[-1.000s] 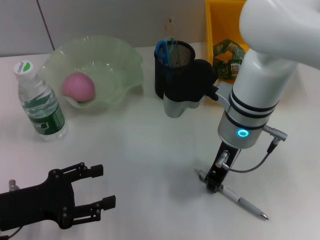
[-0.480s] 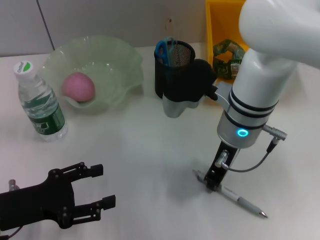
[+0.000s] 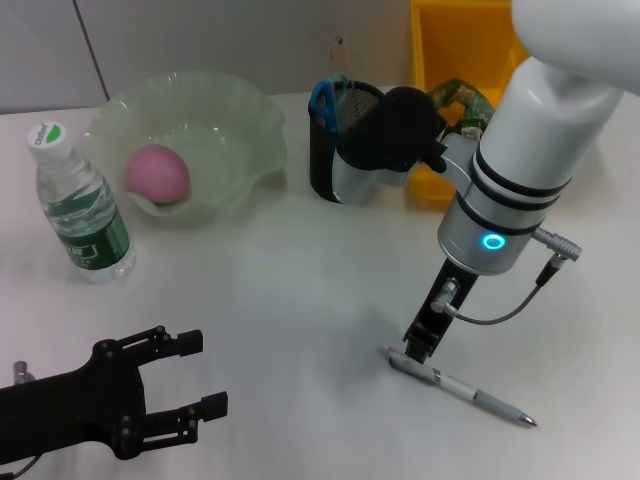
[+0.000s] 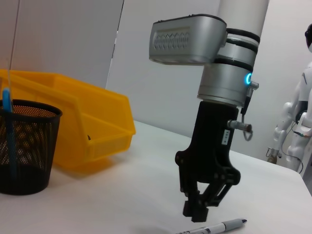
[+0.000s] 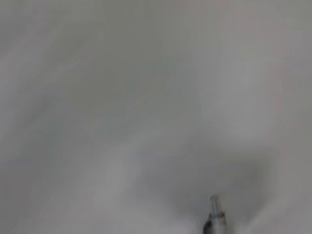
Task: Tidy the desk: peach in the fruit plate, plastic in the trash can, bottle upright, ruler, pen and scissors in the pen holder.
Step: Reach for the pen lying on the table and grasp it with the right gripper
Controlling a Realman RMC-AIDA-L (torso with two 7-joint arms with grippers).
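A silver pen [image 3: 462, 390] lies flat on the white table at the front right; its end [image 5: 215, 217] shows in the right wrist view. My right gripper [image 3: 417, 348] hangs shut just over the pen's left end, also seen as the right gripper [image 4: 197, 213] above the pen [image 4: 214, 227]. My left gripper [image 3: 200, 374] rests open at the front left, holding nothing. The pink peach [image 3: 155, 172] sits in the green fruit plate [image 3: 245, 120]. The bottle [image 3: 80, 205] stands upright. Blue scissors [image 3: 325, 98] stand in the black mesh pen holder [image 3: 322, 160]. I cannot make out the ruler.
A yellow bin [image 3: 430, 60] stands at the back right with a crumpled plastic wrapper [image 3: 462, 95] inside. My right arm's wrist [image 3: 385, 140] hangs in front of the pen holder. Bare table lies between the two grippers.
My right gripper has lifted up and back off the pen, which stays on the table, slightly turned. The right arm's wrist swung toward the bin. The left arm barely moved.
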